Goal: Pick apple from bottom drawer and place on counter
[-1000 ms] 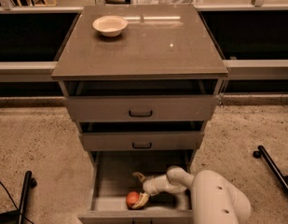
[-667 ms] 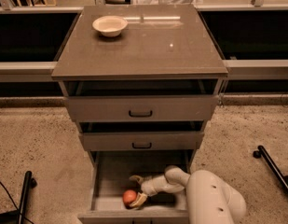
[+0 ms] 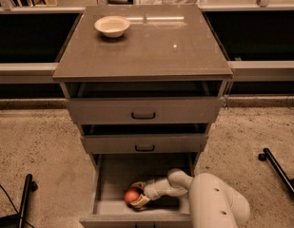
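Note:
The bottom drawer (image 3: 108, 208) of the grey cabinet is pulled open. The small red-orange apple (image 3: 131, 196) is inside it, left of middle. My gripper (image 3: 139, 195) reaches into the drawer from the right on its white arm (image 3: 208, 198). Its two fingers sit above and below the apple's right side and are closing on it. The counter (image 3: 151, 46) is the glossy grey-brown top slab of the cabinet, far above the gripper.
A white bowl (image 3: 112, 25) stands on the counter's back left. The two upper drawers (image 3: 144, 110) are slightly pulled out above the gripper. Black legs of other equipment stand on the floor at left (image 3: 25, 198) and right (image 3: 279, 170).
The gripper has moved a little to the left inside the bottom drawer, and the apple has moved with it.

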`<state>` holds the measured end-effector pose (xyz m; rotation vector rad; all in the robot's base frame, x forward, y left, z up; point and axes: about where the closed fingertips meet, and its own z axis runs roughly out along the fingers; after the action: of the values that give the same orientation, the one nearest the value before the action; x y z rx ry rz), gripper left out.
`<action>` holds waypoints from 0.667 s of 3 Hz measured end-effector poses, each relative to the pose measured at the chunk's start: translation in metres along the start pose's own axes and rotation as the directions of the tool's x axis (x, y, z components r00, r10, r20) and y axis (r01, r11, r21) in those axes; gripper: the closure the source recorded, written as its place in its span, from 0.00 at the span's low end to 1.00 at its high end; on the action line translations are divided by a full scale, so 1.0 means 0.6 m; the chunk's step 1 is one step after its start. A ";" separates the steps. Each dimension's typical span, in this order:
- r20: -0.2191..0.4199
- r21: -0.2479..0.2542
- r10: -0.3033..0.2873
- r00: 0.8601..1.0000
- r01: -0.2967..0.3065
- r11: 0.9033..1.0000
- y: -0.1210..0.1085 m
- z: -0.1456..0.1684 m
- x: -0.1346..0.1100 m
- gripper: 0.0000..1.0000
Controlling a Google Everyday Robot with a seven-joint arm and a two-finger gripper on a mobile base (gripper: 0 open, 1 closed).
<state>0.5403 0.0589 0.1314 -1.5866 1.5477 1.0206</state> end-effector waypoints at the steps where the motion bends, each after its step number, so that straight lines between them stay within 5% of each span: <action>1: 0.039 -0.007 -0.028 0.999 0.028 1.000 0.001 0.002 -0.016 0.89; 2: 0.111 0.049 -0.154 0.982 0.149 0.988 -0.017 -0.037 -0.095 1.00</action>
<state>0.5530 0.0660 0.1918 -1.5638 1.3412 0.9723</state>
